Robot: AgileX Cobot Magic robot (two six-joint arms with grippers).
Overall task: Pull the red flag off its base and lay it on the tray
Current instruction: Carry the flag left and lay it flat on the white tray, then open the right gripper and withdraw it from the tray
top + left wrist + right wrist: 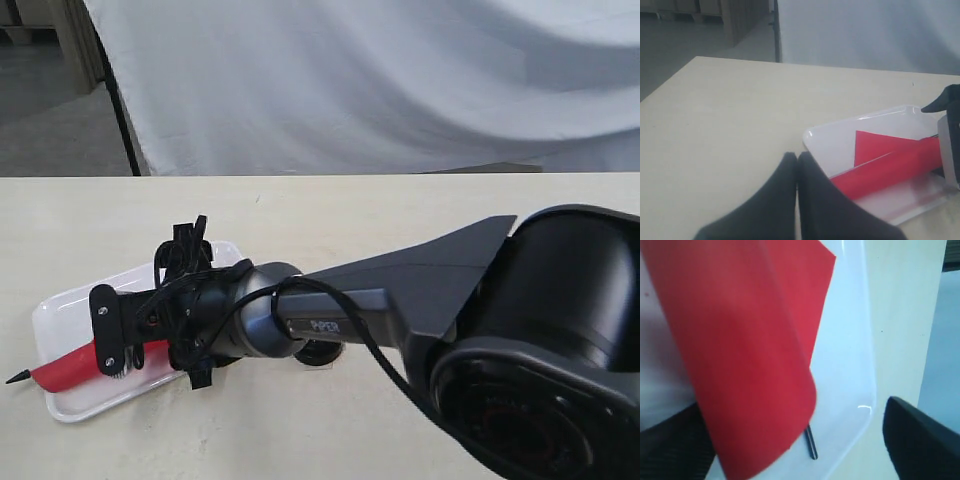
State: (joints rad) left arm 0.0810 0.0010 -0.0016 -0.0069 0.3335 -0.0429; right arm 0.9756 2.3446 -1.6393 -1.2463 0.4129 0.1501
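The red flag [70,368] lies flat across the white tray [60,300], its black pointed tip sticking out past the tray's left rim. My right gripper [118,345] reaches across from the right and hovers low over it. In the right wrist view the gripper [790,412] is open, with its fingers wide apart on either side of the red cloth [740,340], and the stick's end [811,442] rests on the tray [860,365]. A small black round base [322,354] peeks out under the right arm. My left gripper [797,159] is shut and empty beside the tray [812,135] and flag [890,167].
The tray sits near the table's front left. The right arm's forearm [380,300] and cables stretch over the middle of the table. A white cloth backdrop [380,80] hangs behind the table's far edge. Bare tabletop [730,115] extends beyond the left gripper.
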